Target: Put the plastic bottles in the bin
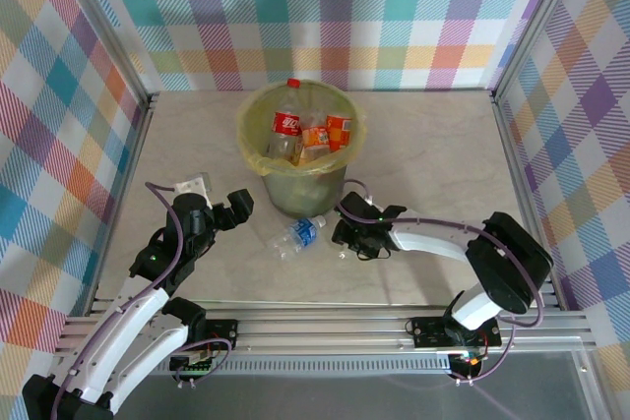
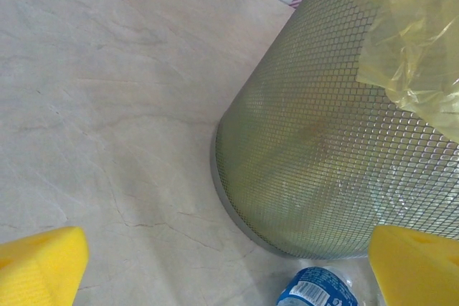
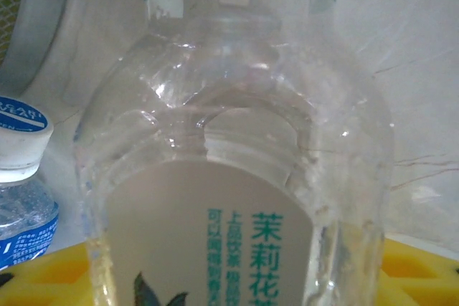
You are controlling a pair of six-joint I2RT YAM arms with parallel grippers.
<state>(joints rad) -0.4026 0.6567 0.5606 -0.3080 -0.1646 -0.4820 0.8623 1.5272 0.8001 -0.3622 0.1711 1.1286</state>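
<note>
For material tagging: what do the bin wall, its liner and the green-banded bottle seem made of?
Bin wall: likely metal mesh, matte pale green; diamond holes show. Liner: thin translucent yellow plastic film, creased, glossy. Green-banded bottle: clear glossy plastic, seemingly; moulded ridges catch highlights.

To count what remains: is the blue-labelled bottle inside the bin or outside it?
Outside. The blue-labelled bottle lies on its side on the table, just in front of the bin.
</note>
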